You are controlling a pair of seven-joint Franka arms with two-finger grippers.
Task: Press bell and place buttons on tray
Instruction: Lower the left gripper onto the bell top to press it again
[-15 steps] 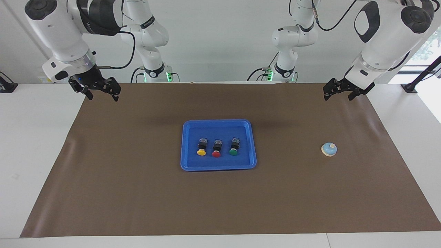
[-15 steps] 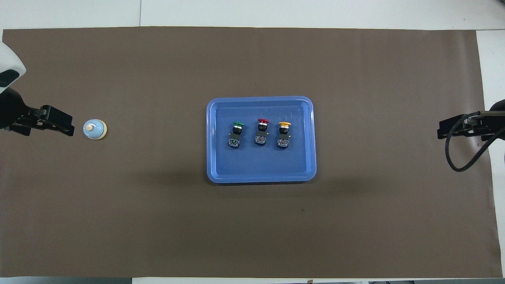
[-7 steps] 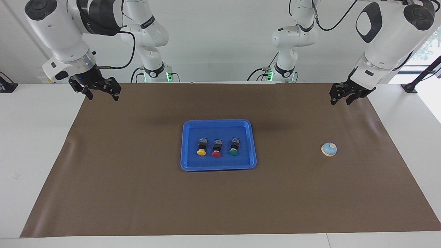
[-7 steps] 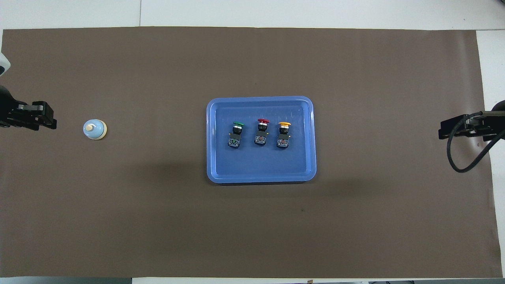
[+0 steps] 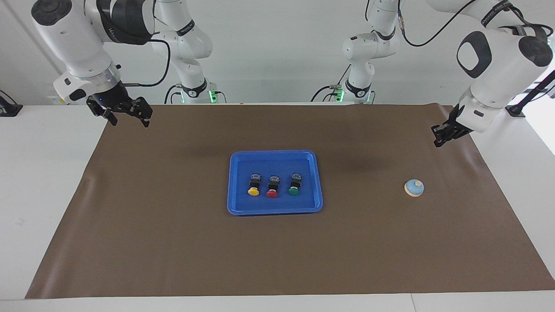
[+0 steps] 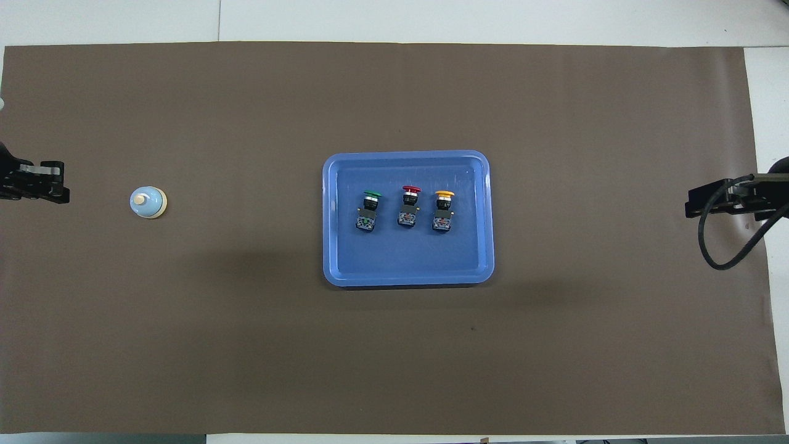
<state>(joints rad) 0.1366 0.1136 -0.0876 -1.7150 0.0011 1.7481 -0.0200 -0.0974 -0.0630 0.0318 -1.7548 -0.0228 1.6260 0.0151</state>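
Not much else on the table (image 5: 52, 182) besides the big brown mat (image 5: 173, 242), and nothing sits between the bell (image 5: 414, 188) and the tray (image 5: 275, 210), which are well apart. The blue tray is mid-mat with the three buttons lying in a row inside it, yellow button (image 5: 253, 191) toward the right arm's end, red button (image 5: 272, 193) in the middle, green button (image 5: 293, 191) toward the left arm's end, caps pointing away from the robots. The little light-blue bell with its cream knob sits alone on the mat at the left arm's end; the left gripper (image 5: 442, 135) hangs over the mat's edge there and I can't tell how its fingers stand, while the right gripper (image 5: 130, 118) hangs over the mat's corner at its own end, fingers spread and empty.
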